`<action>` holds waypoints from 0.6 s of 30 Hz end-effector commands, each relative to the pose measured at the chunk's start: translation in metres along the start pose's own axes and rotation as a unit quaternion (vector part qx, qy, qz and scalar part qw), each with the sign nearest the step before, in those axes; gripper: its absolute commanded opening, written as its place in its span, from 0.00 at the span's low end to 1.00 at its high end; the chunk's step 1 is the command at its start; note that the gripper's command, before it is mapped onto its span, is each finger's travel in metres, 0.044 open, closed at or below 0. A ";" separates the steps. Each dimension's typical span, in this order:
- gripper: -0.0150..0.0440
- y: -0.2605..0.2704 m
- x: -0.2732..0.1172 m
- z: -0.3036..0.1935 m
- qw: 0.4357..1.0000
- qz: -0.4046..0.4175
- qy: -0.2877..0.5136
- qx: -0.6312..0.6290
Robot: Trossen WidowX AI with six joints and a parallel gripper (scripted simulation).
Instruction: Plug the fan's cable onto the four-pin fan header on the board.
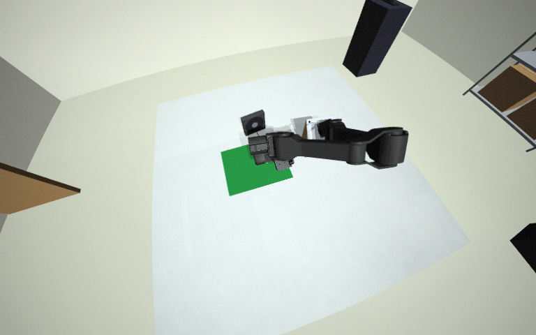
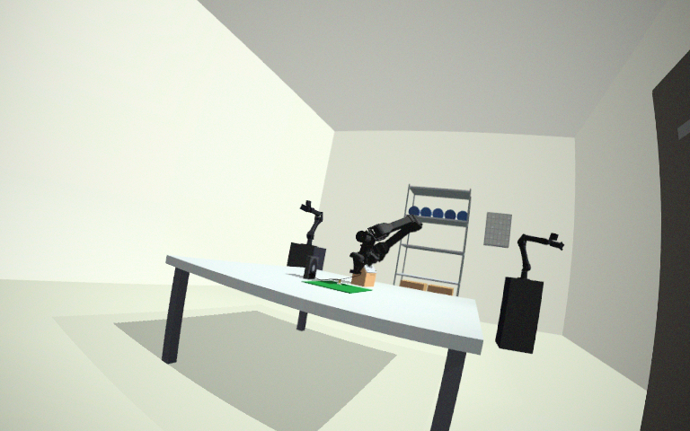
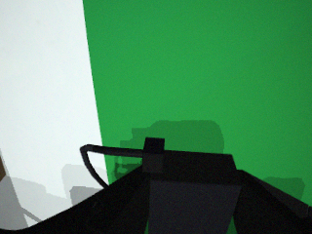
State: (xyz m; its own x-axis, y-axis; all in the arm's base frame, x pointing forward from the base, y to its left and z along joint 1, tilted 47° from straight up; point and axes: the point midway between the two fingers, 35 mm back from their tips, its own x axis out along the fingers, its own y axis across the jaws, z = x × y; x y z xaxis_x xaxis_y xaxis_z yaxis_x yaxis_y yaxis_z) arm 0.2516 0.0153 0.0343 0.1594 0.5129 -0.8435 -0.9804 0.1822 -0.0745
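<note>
The green board [image 1: 248, 177] [image 2: 338, 286] [image 3: 205, 68] lies flat on the white table [image 1: 276, 244] [image 2: 356, 304]. The dark fan [image 1: 252, 121] [image 2: 312, 266] stands upright behind the board. My gripper [image 1: 258, 153] [image 2: 354, 269] is shut on the fan's dark plug [image 3: 190, 190] and holds it above the board's back edge. The black cable [image 3: 90, 158] loops off the plug to the left. In the wrist view the plug fills the lower middle between the fingers. The four-pin header is not visible in any view.
A small brown box [image 2: 364, 278] stands by the arm's base behind the board. A shelf rack [image 2: 437, 239] and two other arms on black pedestals [image 2: 518, 312] stand off the table.
</note>
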 end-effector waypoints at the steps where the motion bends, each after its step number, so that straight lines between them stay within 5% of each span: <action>1: 0.25 -0.002 -0.003 0.001 1.000 -0.001 -0.005 0.021; 18: 0.25 -0.008 -0.002 -0.003 0.950 0.014 -0.032 0.309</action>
State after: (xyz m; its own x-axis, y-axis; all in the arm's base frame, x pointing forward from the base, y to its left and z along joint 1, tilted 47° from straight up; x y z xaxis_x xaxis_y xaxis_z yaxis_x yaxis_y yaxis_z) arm 0.2561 0.0110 0.0338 0.1558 0.5579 -0.8152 -0.7980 0.5575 0.2290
